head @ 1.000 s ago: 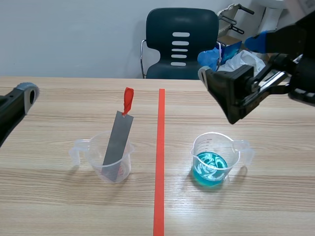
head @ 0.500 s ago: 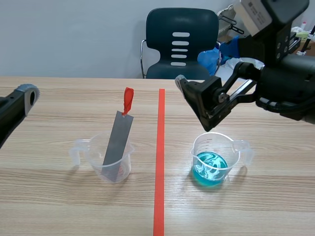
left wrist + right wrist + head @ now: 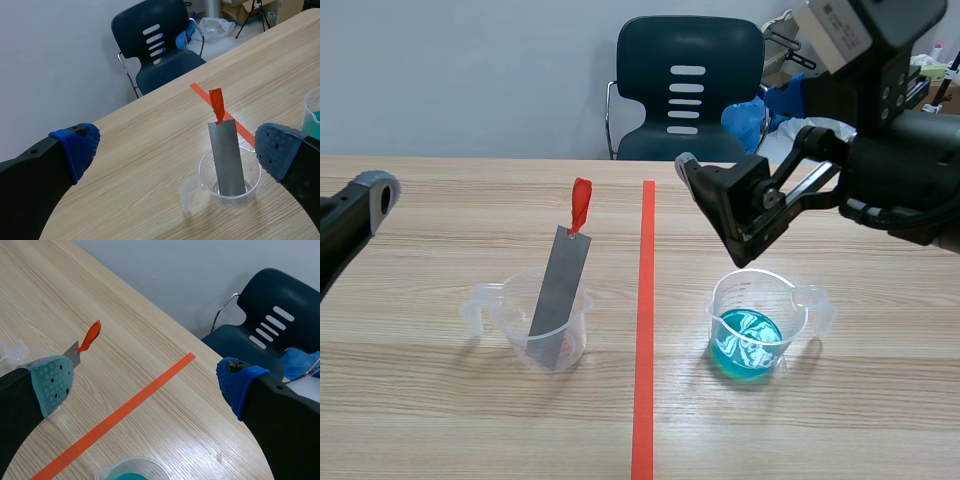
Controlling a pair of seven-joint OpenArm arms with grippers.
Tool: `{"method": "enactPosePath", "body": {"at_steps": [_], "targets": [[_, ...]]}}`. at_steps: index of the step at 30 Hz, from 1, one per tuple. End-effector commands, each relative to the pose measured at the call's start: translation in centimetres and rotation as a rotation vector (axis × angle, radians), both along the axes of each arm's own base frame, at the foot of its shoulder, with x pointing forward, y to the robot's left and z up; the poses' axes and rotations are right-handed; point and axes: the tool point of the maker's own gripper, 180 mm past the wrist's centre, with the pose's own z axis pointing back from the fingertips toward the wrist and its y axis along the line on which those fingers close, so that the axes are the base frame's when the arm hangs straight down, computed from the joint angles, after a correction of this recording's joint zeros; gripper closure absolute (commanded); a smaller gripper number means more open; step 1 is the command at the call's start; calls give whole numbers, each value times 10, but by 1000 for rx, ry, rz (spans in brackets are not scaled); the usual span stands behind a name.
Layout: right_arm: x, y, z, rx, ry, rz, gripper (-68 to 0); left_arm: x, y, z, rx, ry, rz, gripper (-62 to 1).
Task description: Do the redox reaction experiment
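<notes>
One flat metal strip (image 3: 560, 285) in clear beaker (image 3: 518, 333)

Clear plastic measuring cup (image 3: 578, 335) stands upright left of the orange tape line (image 3: 643, 380), its handle facing away from the line. A grey metal strip (image 3: 560, 290) leans tilted inside it, with a red tag (image 3: 580, 205) at its upper end. The second cup (image 3: 718, 300), also clear, stands upright right of the line and holds blue liquid (image 3: 748, 342) at low level.

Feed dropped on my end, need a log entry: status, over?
Left tool open, short of the clear cup. Right tool open, raised above the blue-liquid cup. Metal strip leaning in clear cup, ungripped. Nothing in the way.
</notes>
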Motion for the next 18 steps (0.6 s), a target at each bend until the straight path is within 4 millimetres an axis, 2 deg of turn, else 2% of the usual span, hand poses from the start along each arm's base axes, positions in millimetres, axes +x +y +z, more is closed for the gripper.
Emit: {"method": "enactPosePath", "body": {"at_steps": [1,12,18], "targets": [[3,-1,8,0,-27,0,-584,-1,-1,5,-16,-15,2,-623],[-4,-5,-6,-33,8,1,-584,-1,1,-1,-2,15,12,-623],[-6,-10,4,-32,-18,-16,-584,-1,5,-11,21,67,30,-623]]}}
